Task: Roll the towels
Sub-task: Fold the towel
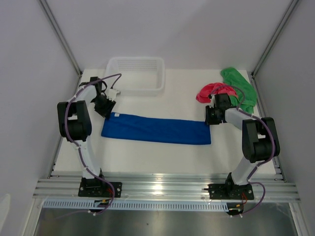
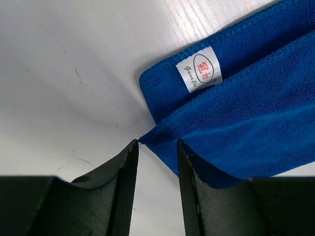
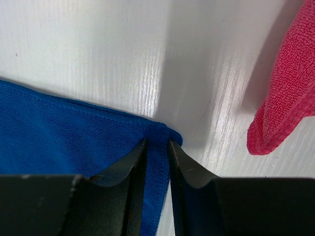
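The royal blue towel (image 1: 157, 130) lies across the middle of the table, folded into a long flat strip. My left gripper (image 1: 107, 112) is at its far left corner. In the left wrist view those jaws (image 2: 156, 142) stand open, with the tip of the blue towel's (image 2: 246, 128) upper layer between the fingertips and bare table in the gap. My right gripper (image 1: 208, 119) is at the far right corner. There its jaws (image 3: 157, 142) stand narrow, closing on the hem of the blue towel (image 3: 64, 132). The pink-red towel (image 1: 211, 91) and the green towel (image 1: 241, 83) lie crumpled at the back right.
A white mesh basket (image 1: 138, 89) stands at the back, left of centre, just beyond the left gripper. A white label (image 2: 199, 69) is sewn at the blue towel's left corner. The pink-red towel's edge (image 3: 288, 98) lies close beside the right gripper. Frame posts flank the table.
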Action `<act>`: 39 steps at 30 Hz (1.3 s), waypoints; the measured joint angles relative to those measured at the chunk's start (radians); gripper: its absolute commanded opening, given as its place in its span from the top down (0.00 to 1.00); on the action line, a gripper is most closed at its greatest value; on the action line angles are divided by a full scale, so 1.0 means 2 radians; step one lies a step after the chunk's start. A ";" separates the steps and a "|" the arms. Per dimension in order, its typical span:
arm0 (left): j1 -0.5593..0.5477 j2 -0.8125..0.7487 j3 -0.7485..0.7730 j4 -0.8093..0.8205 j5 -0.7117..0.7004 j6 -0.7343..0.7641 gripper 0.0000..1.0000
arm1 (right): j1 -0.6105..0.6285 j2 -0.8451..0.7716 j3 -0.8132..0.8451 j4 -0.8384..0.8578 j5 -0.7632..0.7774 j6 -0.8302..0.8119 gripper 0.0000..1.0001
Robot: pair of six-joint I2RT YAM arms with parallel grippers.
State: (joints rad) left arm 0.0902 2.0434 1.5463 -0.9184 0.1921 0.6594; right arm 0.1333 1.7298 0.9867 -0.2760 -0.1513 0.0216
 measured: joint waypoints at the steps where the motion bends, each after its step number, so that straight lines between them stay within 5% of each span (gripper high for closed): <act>1: 0.000 0.005 0.006 -0.005 0.001 0.000 0.60 | 0.000 0.000 0.001 0.000 -0.001 0.000 0.73; 4: 0.000 0.016 0.021 -0.016 0.001 0.000 0.64 | 0.000 0.002 0.001 0.000 -0.003 0.000 0.74; 13: -0.003 0.041 0.067 -0.051 0.002 -0.003 0.99 | -0.002 0.005 0.002 0.001 -0.010 -0.002 0.85; 21: -0.003 0.040 0.068 -0.063 0.008 -0.002 0.99 | -0.002 0.006 0.002 0.003 -0.016 -0.004 1.00; 39: -0.004 -0.011 0.058 -0.028 0.041 -0.002 0.99 | -0.002 -0.013 0.000 -0.005 -0.009 -0.018 1.00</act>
State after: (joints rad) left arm 0.0822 2.0209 1.6615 -0.9737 0.2745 0.6544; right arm 0.1287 1.7039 0.9859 -0.2855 -0.1692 -0.0143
